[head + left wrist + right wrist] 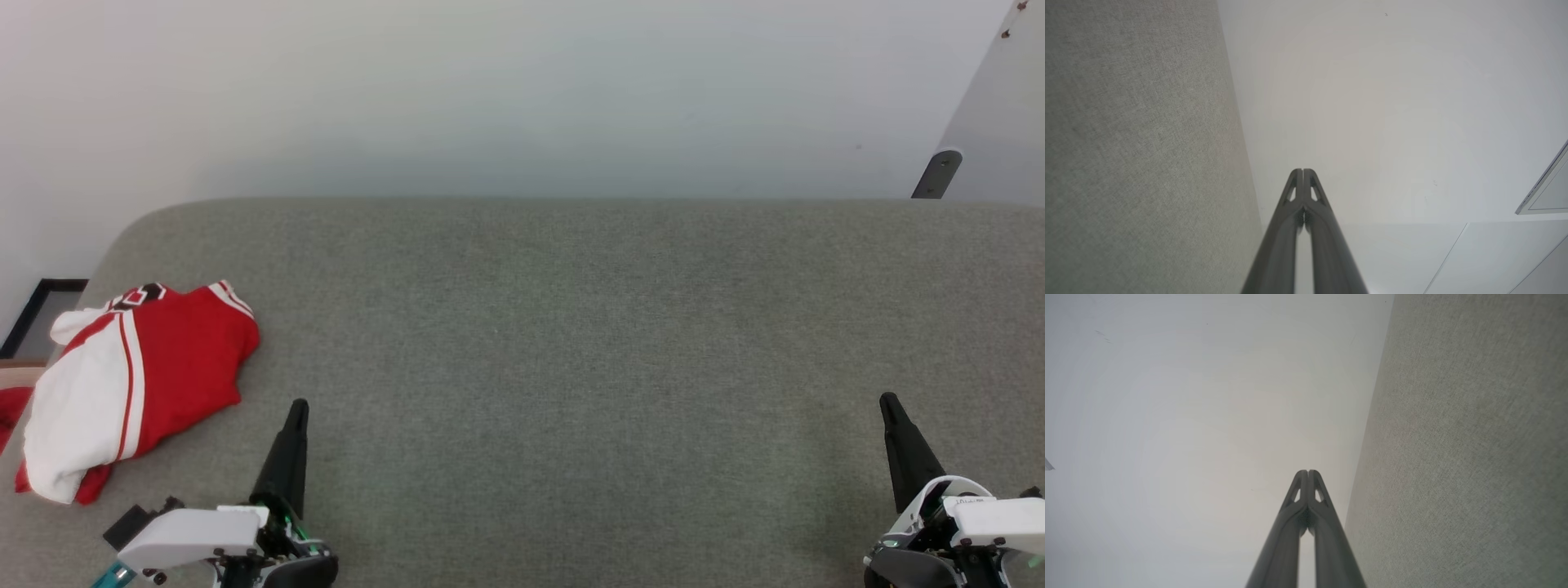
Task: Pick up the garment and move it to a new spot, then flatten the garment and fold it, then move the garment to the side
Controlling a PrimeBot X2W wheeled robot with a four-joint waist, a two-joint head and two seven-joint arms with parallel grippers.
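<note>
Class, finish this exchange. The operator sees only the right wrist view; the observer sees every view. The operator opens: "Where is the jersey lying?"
Observer: In the head view, the garment lies bunched at the left edge of the grey surface.
Operator: Which gripper is nearer to it?
Observer: The left gripper, just to its right and apart from it.
Operator: Is that gripper open?
Observer: No. The left wrist view shows it shut, holding nothing.

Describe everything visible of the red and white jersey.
The red sports jersey with white panels lies bunched in a soft heap near the left edge of the grey fabric-covered surface. Thin red stripes edge a broad white panel; part of a black, white-outlined numeral peeks at its far end. Nothing grips it.
</note>
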